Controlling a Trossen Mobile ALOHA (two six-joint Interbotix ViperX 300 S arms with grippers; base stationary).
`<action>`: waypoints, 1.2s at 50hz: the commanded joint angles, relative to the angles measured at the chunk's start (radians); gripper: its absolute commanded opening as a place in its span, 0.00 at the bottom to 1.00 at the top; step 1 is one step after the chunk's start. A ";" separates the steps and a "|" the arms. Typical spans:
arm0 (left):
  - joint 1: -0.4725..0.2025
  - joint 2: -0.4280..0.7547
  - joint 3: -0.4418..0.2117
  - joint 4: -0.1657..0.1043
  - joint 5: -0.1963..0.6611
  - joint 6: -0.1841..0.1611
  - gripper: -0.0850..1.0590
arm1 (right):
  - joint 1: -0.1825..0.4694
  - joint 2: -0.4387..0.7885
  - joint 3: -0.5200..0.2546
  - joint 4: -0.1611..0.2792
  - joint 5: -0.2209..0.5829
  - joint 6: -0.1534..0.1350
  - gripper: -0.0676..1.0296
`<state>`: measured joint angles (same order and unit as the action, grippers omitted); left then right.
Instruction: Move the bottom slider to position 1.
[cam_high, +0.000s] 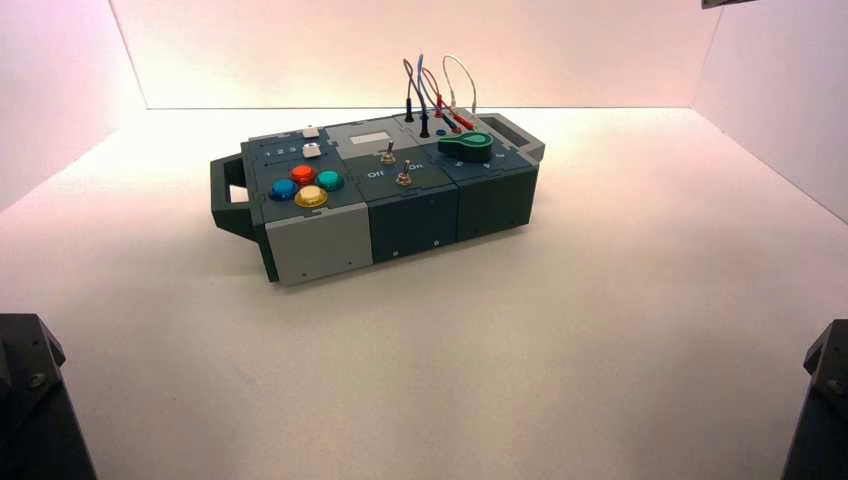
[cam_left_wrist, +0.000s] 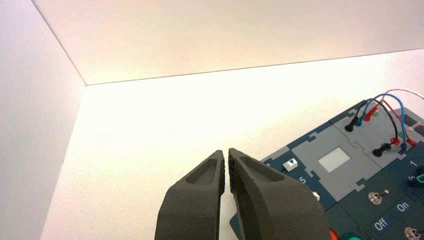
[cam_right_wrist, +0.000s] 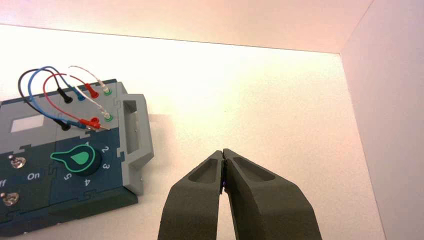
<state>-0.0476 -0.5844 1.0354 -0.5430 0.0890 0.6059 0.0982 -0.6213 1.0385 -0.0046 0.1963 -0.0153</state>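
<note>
The dark box stands in the middle of the white table, turned a little. Two sliders with white knobs sit at its far left corner. The bottom slider is the nearer one, just behind the coloured buttons. In the left wrist view its knob peeks out beside my finger, and the other slider's knob shows behind it. My left gripper hangs short of the box's left end, open a little and holding nothing. My right gripper hovers off the box's right end, shut and empty.
Red, blue, yellow and teal buttons lie near the sliders. Two toggle switches, a green knob and looped wires fill the box's top. A handle sticks out on its left. White walls enclose the table.
</note>
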 joint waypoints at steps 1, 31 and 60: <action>0.000 -0.005 -0.023 0.000 0.006 0.002 0.12 | 0.005 -0.005 -0.023 -0.002 0.000 -0.002 0.04; 0.000 0.034 -0.138 0.000 0.342 0.002 0.11 | 0.095 -0.020 -0.048 -0.002 0.141 -0.015 0.04; -0.156 0.374 -0.393 -0.015 0.569 -0.034 0.05 | 0.261 0.020 -0.092 0.020 0.247 -0.021 0.04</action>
<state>-0.1948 -0.2393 0.6918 -0.5507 0.6627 0.5875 0.3543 -0.6029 0.9802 0.0107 0.4495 -0.0353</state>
